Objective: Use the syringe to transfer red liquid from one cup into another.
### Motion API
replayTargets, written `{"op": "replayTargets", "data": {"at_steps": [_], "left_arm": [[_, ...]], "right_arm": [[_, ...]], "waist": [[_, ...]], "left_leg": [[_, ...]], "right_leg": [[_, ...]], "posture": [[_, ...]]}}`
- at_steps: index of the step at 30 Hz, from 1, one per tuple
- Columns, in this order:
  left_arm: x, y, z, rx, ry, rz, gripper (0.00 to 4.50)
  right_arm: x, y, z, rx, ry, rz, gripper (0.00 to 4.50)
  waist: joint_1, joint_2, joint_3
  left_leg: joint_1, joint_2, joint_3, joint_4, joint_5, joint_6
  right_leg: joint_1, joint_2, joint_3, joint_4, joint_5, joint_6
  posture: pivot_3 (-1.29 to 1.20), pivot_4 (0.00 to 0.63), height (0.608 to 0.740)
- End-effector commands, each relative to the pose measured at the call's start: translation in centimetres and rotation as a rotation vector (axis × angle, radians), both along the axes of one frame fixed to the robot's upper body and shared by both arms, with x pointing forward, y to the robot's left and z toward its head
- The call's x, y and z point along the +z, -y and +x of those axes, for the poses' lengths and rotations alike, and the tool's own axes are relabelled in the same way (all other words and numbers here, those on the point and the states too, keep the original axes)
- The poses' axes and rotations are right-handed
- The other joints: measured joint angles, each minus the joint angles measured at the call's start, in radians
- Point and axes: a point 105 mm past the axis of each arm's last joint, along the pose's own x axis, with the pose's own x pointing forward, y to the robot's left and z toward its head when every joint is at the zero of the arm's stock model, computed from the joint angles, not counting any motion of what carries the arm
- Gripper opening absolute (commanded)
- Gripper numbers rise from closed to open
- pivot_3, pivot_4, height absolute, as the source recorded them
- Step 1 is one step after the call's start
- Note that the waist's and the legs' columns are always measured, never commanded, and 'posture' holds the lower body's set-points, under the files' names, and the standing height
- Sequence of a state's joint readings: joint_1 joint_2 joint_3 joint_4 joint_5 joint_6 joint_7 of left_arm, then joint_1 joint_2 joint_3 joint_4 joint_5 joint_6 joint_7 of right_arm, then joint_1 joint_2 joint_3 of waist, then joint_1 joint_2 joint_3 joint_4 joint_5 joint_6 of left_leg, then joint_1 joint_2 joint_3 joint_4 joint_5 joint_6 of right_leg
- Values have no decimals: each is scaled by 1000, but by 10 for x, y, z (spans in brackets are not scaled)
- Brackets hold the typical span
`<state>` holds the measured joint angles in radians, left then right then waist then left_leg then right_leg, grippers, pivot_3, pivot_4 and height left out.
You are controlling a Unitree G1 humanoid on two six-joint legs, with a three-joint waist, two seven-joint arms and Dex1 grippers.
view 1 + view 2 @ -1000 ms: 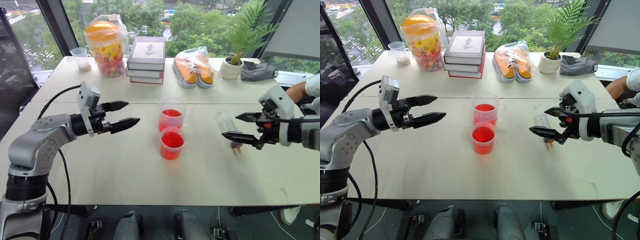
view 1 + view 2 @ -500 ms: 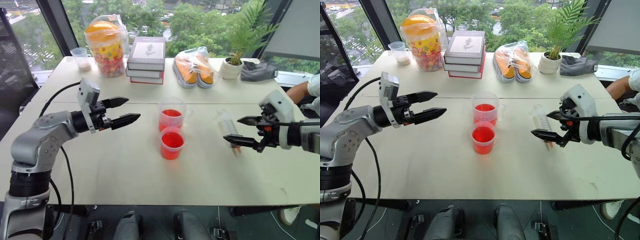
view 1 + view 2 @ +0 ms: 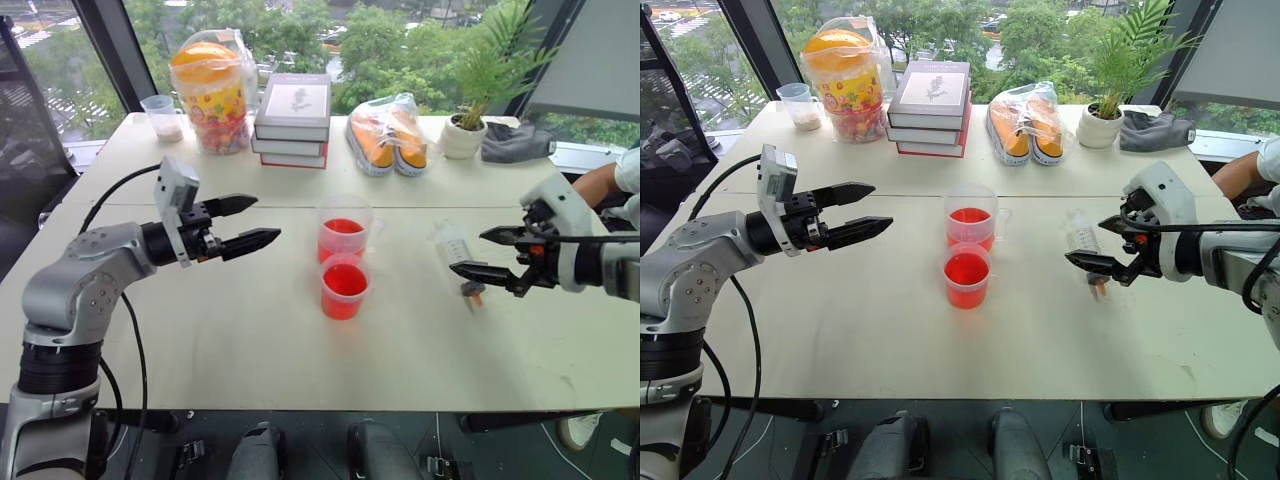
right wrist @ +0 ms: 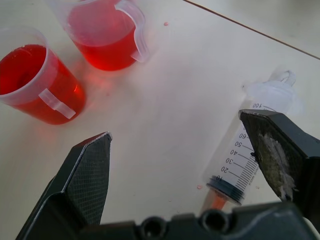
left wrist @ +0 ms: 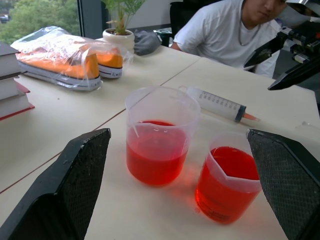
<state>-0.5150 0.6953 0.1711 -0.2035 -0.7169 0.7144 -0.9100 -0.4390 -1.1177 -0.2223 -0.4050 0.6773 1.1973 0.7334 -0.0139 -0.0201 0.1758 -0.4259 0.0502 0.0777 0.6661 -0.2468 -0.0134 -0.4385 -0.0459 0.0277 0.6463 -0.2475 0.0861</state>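
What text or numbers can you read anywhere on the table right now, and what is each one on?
"100", "60", "50", "40", "30", "20", "10": scale on the syringe barrel; the marks between 100 and 60 are hidden behind the right tool's finger.
Snack jar: colourful print, too small to read.
Top book of the stack: cover marking too blurred to read.
Cups of red liquid: no text visible.

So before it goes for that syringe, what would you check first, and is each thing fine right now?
1. Right hand open: ok.
2. Syringe lying free on the table, not yet gripped: ok.
3. Right hand lined up over the syringe barrel: not yet, the syringe lies off to one side.
4. Both cups of red liquid upright and apart from the syringe: ok.
5. Left hand open and away from the cups: ok.
6. Syringe barrel empty: ok.
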Motion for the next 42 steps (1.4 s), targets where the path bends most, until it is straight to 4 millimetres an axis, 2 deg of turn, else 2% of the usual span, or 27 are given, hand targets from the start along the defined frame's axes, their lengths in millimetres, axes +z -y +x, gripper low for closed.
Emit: {"op": "replayTargets", "data": {"at_steps": [1,9,13,16,23,26,30,31,33,36,37,39,40,42], "left_arm": [[7,1,-2,-8,40,-2,4500],[5,9,-1,-25,50,-11,4500],[4,12,-2,-24,56,-20,4500],[3,14,-3,-21,60,-29,4500],[1,14,-6,1,69,-38,4500],[1,14,-7,7,72,-37,4500],[1,15,-7,9,75,-36,4500],[2,15,-7,8,75,-36,4500],[3,16,-6,6,79,-35,4500],[6,14,-4,7,86,-31,4500],[7,13,-3,8,89,-29,4500],[10,12,-1,7,95,-24,4500],[11,12,1,5,96,-20,4500],[12,14,3,-7,98,-14,4500]], "right_arm": [[5,7,7,-67,-27,-6,4482],[-25,22,65,-293,-229,39,4482],[-43,34,88,-378,-277,-12,4482],[-54,42,101,-430,-287,-61,4482],[-77,36,113,-407,-344,-84,4482],[-82,34,116,-387,-354,-95,3754],[-83,30,117,-364,-359,-94,1670],[-82,28,118,-360,-357,-90,1382],[-73,28,122,-365,-328,-86,1361],[-49,25,129,-364,-232,-62,1361],[-30,16,134,-322,-150,-14,1361],[22,-18,137,-179,43,167,1361],[54,-34,135,-97,192,255,1361],[91,-52,126,-26,372,381,1361]], "waist": [[-1,0,0],[-3,0,0],[0,0,0],[-1,0,0],[-5,0,0],[-7,0,0],[-6,0,0],[-7,0,0],[-7,0,0],[-7,0,0],[-6,0,0],[-7,2,1],[-9,3,1],[-10,3,1]], "left_leg": [[0,0,0,0,0,0],[0,0,1,1,0,0],[-2,0,2,0,0,0],[-2,0,2,-1,0,0],[-2,0,2,-1,0,0],[-1,0,2,-1,0,0],[0,0,1,0,0,0],[0,0,1,0,0,0],[0,0,1,0,0,0],[0,0,1,0,0,0],[-1,0,2,0,0,0],[-1,0,1,0,0,0],[-2,0,2,-1,0,0],[-1,1,1,-2,0,0]], "right_leg": [[0,0,0,0,0,0],[-1,0,1,0,0,-1],[-2,0,1,0,2,2],[-3,0,1,0,2,3],[-3,0,0,1,3,3],[-2,0,0,1,3,3],[-1,0,0,1,3,3],[-1,0,0,1,3,3],[-1,0,1,1,3,3],[-1,0,1,2,3,3],[-2,0,1,2,3,3],[-2,0,1,2,3,3],[-4,0,1,3,3,3],[-4,2,0,4,3,3]], "posture": [[0,150,740],[0,150,740],[0,150,740],[0,150,740],[0,150,740],[0,150,740],[0,150,740],[0,150,740],[0,150,740],[0,150,740],[0,150,740],[0,150,740],[0,150,740],[0,150,740]]}}
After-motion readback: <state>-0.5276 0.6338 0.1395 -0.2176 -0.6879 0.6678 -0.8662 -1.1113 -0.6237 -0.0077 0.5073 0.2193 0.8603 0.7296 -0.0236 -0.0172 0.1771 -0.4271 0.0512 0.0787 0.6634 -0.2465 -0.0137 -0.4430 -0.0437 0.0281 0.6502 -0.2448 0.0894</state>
